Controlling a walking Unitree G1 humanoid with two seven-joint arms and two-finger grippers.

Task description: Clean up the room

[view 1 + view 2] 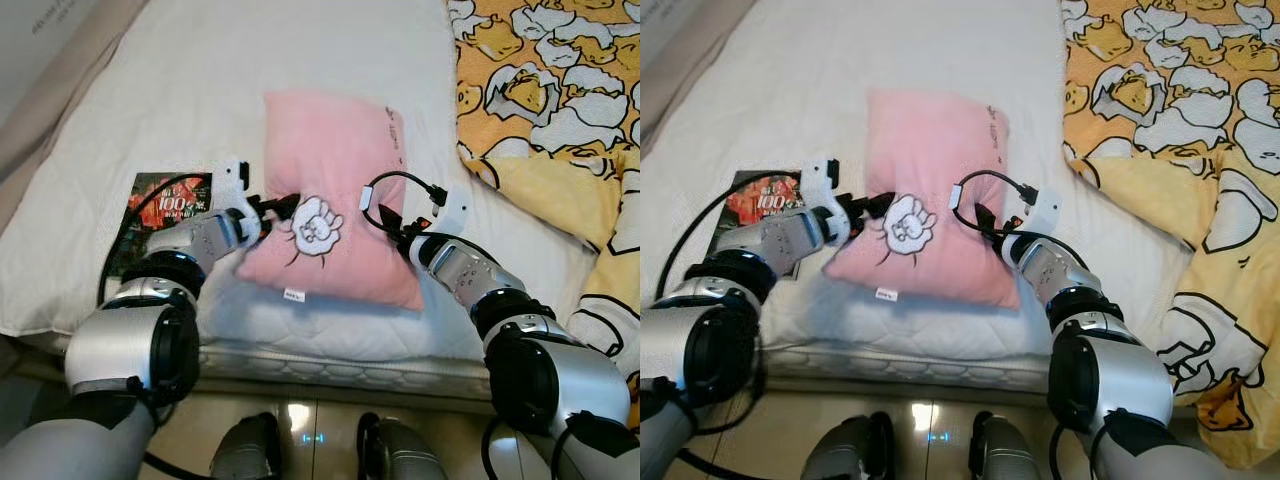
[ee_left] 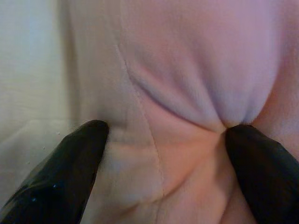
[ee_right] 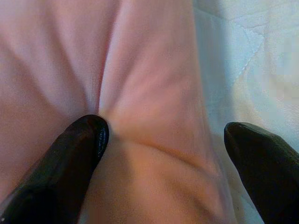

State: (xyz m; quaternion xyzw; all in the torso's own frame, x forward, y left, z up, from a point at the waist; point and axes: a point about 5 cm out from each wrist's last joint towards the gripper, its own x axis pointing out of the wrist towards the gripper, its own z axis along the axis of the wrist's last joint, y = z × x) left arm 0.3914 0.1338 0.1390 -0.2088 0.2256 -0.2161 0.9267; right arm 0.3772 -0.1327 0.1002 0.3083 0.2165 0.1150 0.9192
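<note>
At center frame, the pink pillow (image 1: 335, 190) lies on the bed (image 1: 180, 90). The left gripper (image 1: 272, 212) and right gripper (image 1: 392, 222) straddle its 2 side edges, fingers spread, pressing fabric. Both should close evenly before lifting.

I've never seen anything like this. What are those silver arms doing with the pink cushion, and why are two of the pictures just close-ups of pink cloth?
This is a humanoid robot tidying a bedroom. The two wide pictures come from cameras in its head, looking down at a bed with a white mattress. The two close-ups come from cameras on its wrists, looking along each hand's black fingers.

On the bed lies a pink pillow with a white cartoon patch. The left hand and right hand press into its side edges, one from each side. Their fingers are spread, dimpling the fabric rather than clamped shut. Beside the left arm lies a dark book. On the right spreads a yellow cartoon-print blanket.
</note>
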